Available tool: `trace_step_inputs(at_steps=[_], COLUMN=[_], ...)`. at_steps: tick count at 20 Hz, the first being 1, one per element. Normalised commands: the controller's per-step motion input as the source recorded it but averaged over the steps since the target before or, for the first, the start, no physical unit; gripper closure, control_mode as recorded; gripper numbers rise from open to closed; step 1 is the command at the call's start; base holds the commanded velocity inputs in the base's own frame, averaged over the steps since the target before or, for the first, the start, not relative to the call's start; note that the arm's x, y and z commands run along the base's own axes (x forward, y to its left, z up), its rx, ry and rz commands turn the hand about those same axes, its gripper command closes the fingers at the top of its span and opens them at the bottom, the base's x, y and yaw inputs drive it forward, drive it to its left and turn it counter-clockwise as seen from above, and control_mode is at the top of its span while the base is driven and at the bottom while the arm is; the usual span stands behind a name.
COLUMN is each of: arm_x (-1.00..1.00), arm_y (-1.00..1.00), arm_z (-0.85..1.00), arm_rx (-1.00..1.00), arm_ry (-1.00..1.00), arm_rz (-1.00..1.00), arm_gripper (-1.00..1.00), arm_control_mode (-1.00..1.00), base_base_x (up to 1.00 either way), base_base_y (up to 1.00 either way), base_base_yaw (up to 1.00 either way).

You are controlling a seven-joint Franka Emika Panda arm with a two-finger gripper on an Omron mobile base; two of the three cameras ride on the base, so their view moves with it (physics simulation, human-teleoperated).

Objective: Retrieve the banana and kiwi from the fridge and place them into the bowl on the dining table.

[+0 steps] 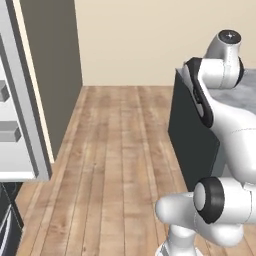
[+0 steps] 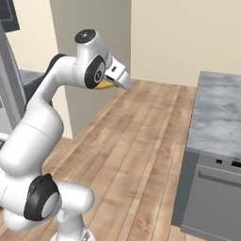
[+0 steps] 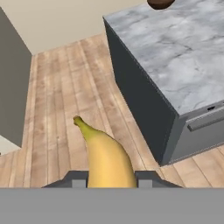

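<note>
You're looking past the white arm (image 2: pixel 44 127), which rises from the lower left and bends over at the top. Its gripper (image 2: pixel 123 81) points right and slightly down, above the plank floor (image 2: pixel 132 155). A sliver of yellow, the banana (image 2: pixel 105 85), shows under the wrist; you can't see the jaws clearly here, but they're clamped on it. On your right stands the dining table (image 2: pixel 219 113), marble top over dark grey fronts. A grey-brown wall panel (image 2: pixel 89 28) stands behind the arm, a cream wall (image 2: pixel 188 37) beyond. The fridge (image 2: pixel 9 89) edges in at far left.
</note>
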Motion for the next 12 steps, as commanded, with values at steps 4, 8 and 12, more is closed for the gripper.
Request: trace_step_inputs(at_steps=[4,8,12], arm_x=[0.0,0.0,0.0], arm_y=[0.0,0.0,0.0], arm_z=[0.0,0.0,0.0], arm_rx=[0.0,0.0,0.0], arm_ry=[0.0,0.0,0.0], arm_rz=[0.0,0.0,0.0], arm_gripper=[1.0,1.0,1.0], arm_control_mode=[1.0,1.0,1.0], base_base_x=[0.9,1.0,1.0], base_base_y=[-0.05,0.01,0.02], base_base_yaw=[0.0,0.0,0.0])
